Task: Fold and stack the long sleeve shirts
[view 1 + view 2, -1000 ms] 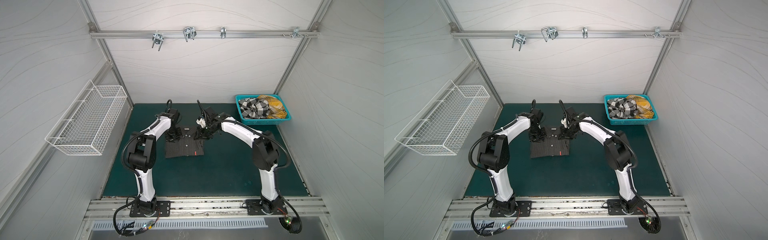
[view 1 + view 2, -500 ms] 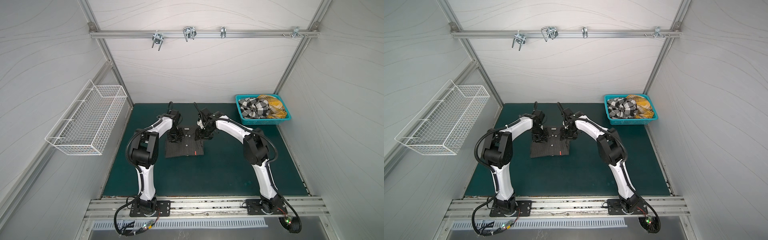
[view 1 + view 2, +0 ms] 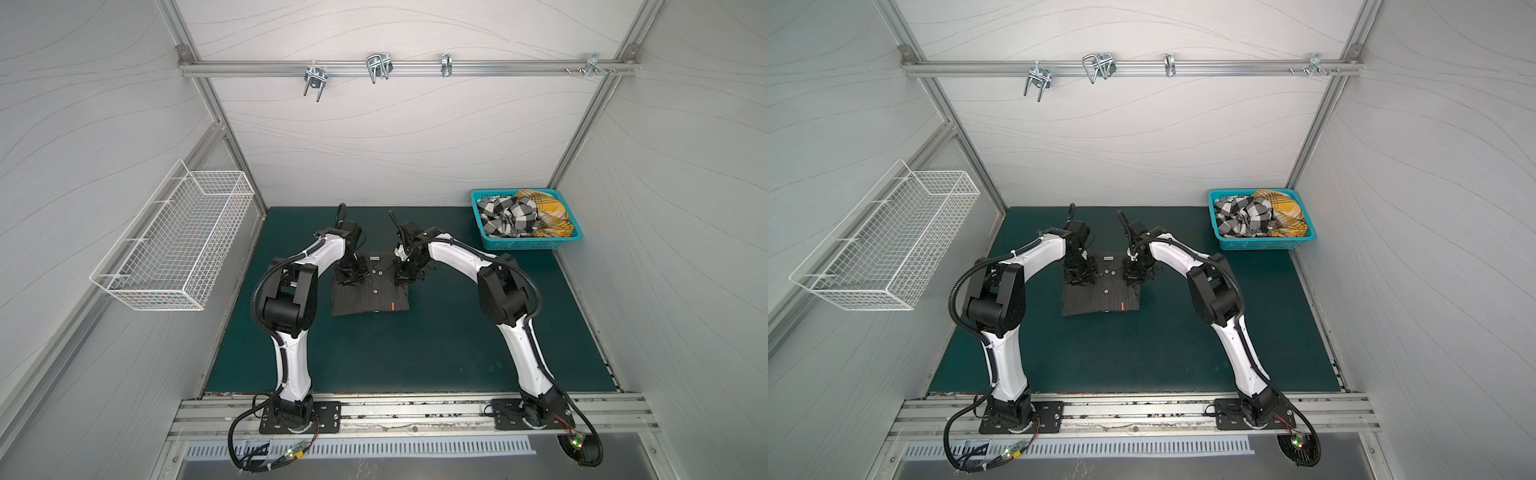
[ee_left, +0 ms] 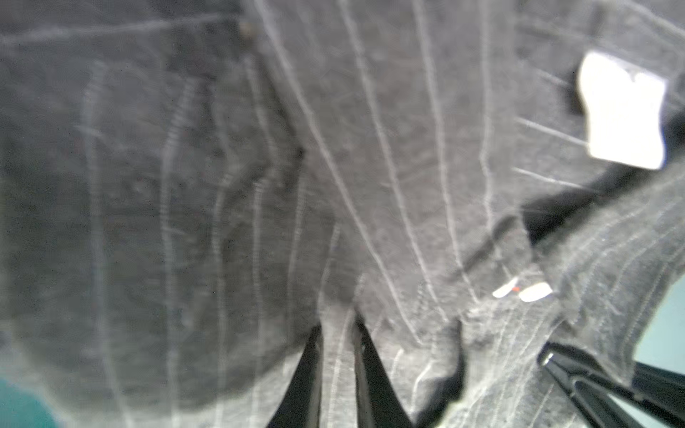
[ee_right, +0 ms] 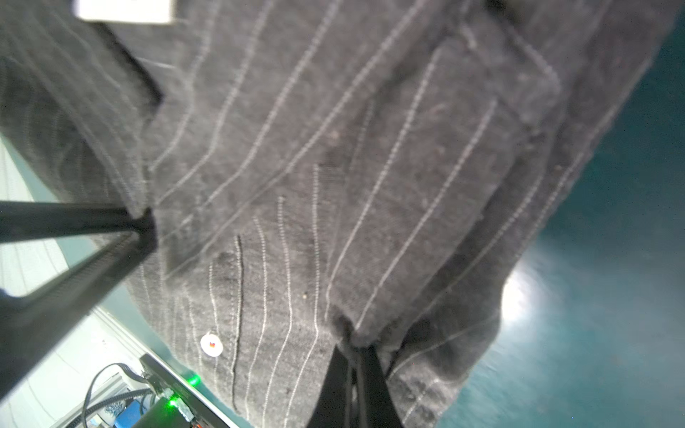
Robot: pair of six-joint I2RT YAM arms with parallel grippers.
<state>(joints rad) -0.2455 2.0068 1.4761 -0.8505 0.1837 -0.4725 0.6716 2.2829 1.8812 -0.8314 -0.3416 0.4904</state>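
The dark charcoal pinstriped shirt (image 3: 370,297) (image 3: 1100,299) lies folded in a rectangle mid-mat, red hem tag (image 3: 392,306) at its near right. My left gripper (image 3: 351,277) (image 3: 1079,276) is on the shirt's far left part. In the left wrist view, my left gripper (image 4: 337,333) is shut on a ridge of the cloth. My right gripper (image 3: 404,276) (image 3: 1133,276) is on the far right part. The right wrist view shows my right gripper (image 5: 354,352) shut on a fold of the shirt (image 5: 370,166). The check shirt (image 3: 505,216) and the yellow plaid shirt (image 3: 544,212) lie crumpled in the basket.
The teal plastic basket (image 3: 525,246) (image 3: 1258,246) stands at the mat's far right corner. A white wire basket (image 3: 174,245) hangs on the left wall. A metal rail with hooks (image 3: 374,68) runs across the back wall. Both arm bases sit on the front rail.
The right arm's elbow has swung in toward the middle. Both grippers have stayed at the far part of the pinstriped shirt, which lies as before.
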